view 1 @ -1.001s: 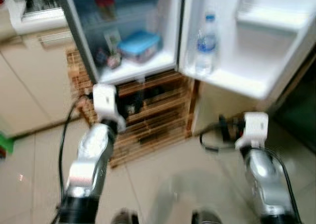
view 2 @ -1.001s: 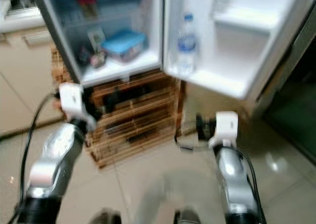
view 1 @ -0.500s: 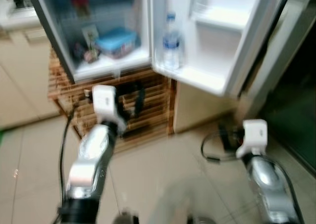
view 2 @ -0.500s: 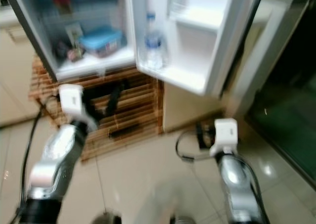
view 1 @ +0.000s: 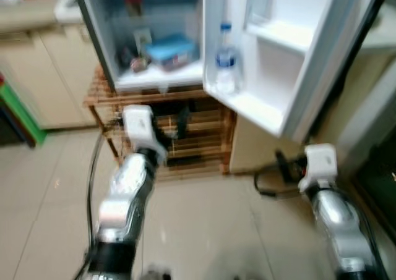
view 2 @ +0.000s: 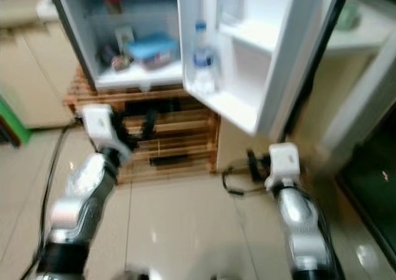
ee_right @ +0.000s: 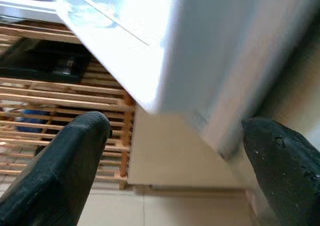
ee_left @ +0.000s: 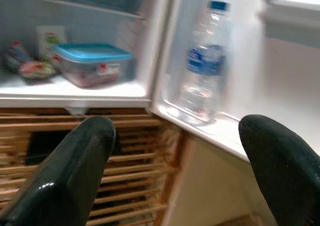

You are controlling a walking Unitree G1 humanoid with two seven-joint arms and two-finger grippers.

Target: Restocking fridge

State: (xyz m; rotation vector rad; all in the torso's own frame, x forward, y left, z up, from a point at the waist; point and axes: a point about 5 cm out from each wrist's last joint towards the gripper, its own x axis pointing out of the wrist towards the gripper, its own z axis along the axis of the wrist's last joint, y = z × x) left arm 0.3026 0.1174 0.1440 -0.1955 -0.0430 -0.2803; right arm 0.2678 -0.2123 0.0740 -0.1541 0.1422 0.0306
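Left gripper [ee_left: 175, 171] spread wide and empty, right gripper [ee_right: 175, 171] likewise; water bottle [view 1: 226, 60] stands upright on the open fridge door's [view 1: 309, 63] lower shelf, at one o'clock from the left gripper, eleven from the right; judged, left arm nearer; blue-lidded box [view 1: 170, 50] sits inside the fridge.

Beyond the left gripper's [ee_left: 175, 171] spread fingers, a water bottle [ee_left: 204, 61] stands in the fridge door shelf [ee_left: 210, 131].
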